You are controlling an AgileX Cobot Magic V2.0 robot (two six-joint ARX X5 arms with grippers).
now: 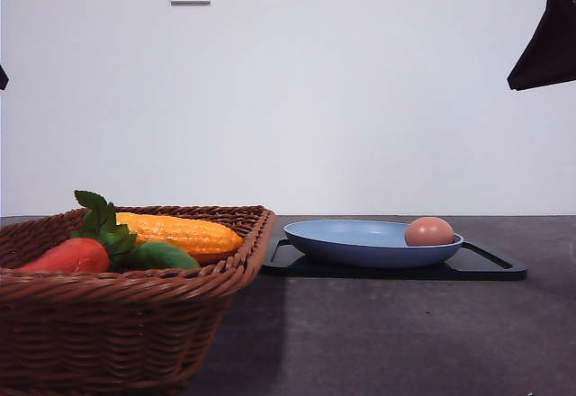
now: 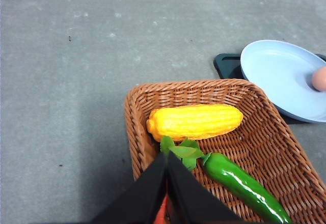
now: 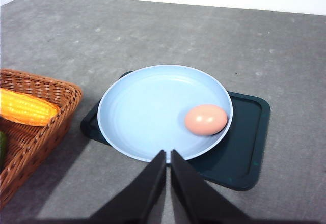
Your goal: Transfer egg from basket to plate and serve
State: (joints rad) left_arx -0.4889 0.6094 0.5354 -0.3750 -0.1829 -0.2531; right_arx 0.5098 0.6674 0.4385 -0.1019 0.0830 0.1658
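Observation:
The pinkish-brown egg (image 1: 429,231) (image 3: 206,119) lies inside the blue plate (image 1: 351,238) (image 3: 147,112) near its right rim; its edge also peeks into the left wrist view as the egg (image 2: 320,78) on the plate (image 2: 280,71). The wicker basket (image 1: 135,315) (image 2: 265,132) (image 3: 30,142) stands at the front left. My right gripper (image 3: 168,155) hovers shut and empty high up, short of the plate. Above the basket, my left gripper (image 2: 166,158) is shut with nothing in it.
The plate rests on a flat black tray (image 1: 486,265) (image 3: 244,147). In the basket lie a yellow corn cob (image 1: 180,232) (image 2: 196,121), a green pepper (image 2: 244,186) and a red leafy vegetable (image 1: 72,254). Grey tabletop surrounds everything.

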